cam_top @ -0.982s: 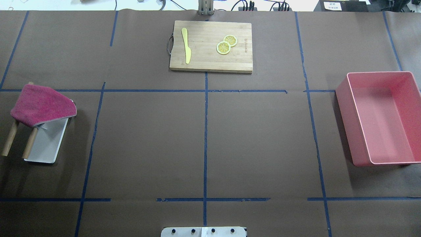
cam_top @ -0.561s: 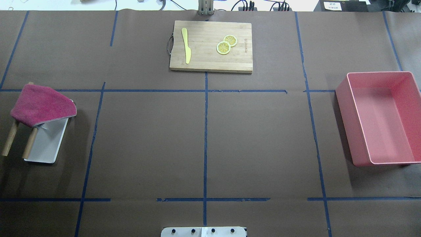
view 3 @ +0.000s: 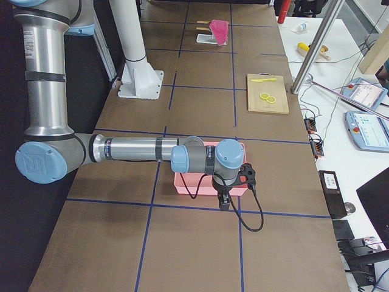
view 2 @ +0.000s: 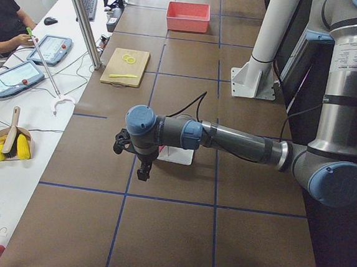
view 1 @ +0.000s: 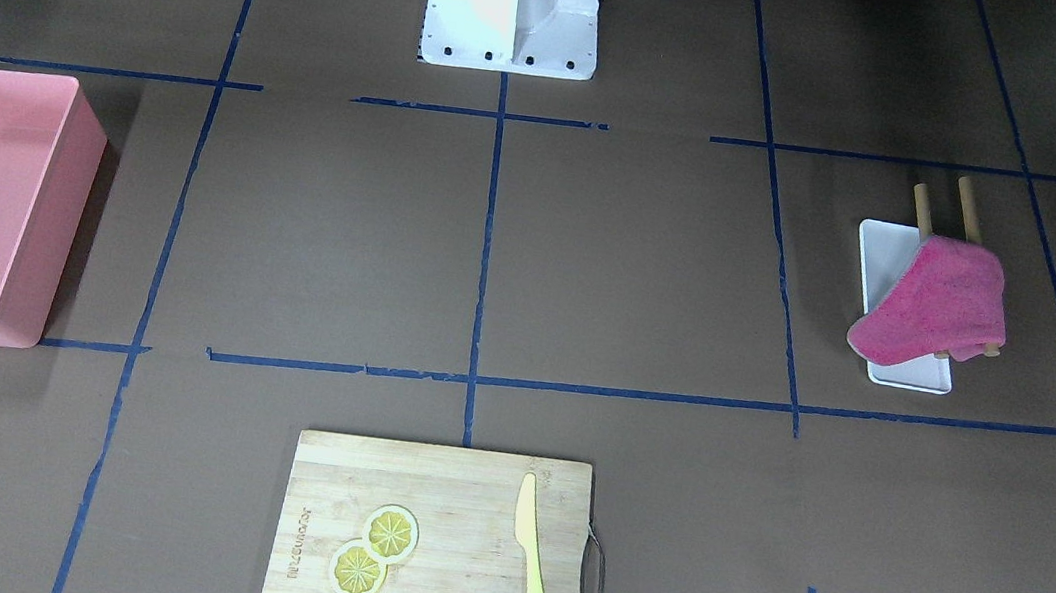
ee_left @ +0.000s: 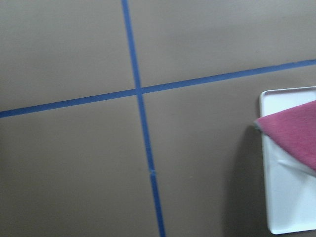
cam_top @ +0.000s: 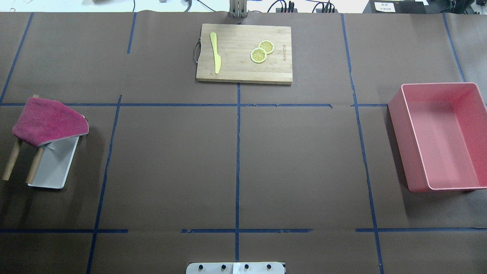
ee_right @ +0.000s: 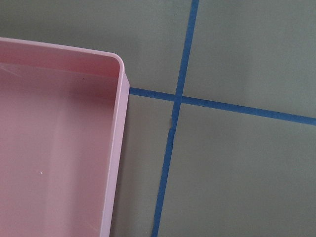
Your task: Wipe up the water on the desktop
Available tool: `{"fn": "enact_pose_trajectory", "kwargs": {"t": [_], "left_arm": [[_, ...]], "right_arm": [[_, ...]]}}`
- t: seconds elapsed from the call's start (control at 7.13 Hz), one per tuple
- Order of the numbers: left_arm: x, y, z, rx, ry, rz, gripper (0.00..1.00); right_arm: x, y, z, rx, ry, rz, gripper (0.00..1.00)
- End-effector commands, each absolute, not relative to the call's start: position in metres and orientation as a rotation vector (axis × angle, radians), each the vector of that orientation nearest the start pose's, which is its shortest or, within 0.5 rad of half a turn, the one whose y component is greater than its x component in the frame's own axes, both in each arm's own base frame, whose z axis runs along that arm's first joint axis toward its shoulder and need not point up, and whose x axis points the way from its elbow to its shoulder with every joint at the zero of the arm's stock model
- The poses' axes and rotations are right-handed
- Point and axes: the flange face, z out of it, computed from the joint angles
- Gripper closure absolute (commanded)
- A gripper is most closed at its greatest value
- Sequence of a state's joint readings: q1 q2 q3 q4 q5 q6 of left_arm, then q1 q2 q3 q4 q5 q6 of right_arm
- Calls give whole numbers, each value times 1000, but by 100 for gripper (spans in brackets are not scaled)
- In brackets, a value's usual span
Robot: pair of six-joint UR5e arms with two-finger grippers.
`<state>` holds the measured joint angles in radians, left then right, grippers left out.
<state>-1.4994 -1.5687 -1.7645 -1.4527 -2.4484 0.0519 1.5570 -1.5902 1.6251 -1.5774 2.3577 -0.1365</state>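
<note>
The desktop (cam_top: 171, 163) is a wide dark-brown surface crossed by blue tape lines. I see no water on it. A magenta towel (cam_top: 47, 121) hangs over a wooden rack (cam_top: 11, 160) above a white tray (cam_top: 57, 167) at the left; the towel also shows in the front view (view 1: 935, 301) and the left wrist view (ee_left: 296, 133). My left gripper (view 2: 142, 171) shows only in the exterior left view, over the desktop beside the tray; it is open. My right gripper (view 3: 223, 202) shows only in the exterior right view, at the pink bin's near edge; it is open.
A pink bin (cam_top: 399, 144) stands at the right, empty inside. A bamboo cutting board (cam_top: 236, 68) at the far middle holds a yellow knife (cam_top: 215, 53) and two lemon slices (cam_top: 261, 51). The robot's base plate (cam_top: 236, 268) is at the near edge.
</note>
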Motion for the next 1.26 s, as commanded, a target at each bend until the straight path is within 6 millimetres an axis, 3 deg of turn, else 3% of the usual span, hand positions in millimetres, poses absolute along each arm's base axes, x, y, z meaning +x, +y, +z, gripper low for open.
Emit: {"fn": "enact_pose_trajectory", "kwargs": {"t": [0.0,0.14,0.56,1.12], "left_arm": [[44,-492,525,37,838,151,0],[85,-487,507,3,807,135,0],[150,-492,487,-68,818,126,3],[161,-496,498,-98,806,126,20]], "right_arm": [[56,-483,643,74,-785,-153,0],[56,-483,643,75,-786,-153,0],[56,-482,646,69,-785,-151,0],[55,-482,646,68,-785,-152,0]]}}
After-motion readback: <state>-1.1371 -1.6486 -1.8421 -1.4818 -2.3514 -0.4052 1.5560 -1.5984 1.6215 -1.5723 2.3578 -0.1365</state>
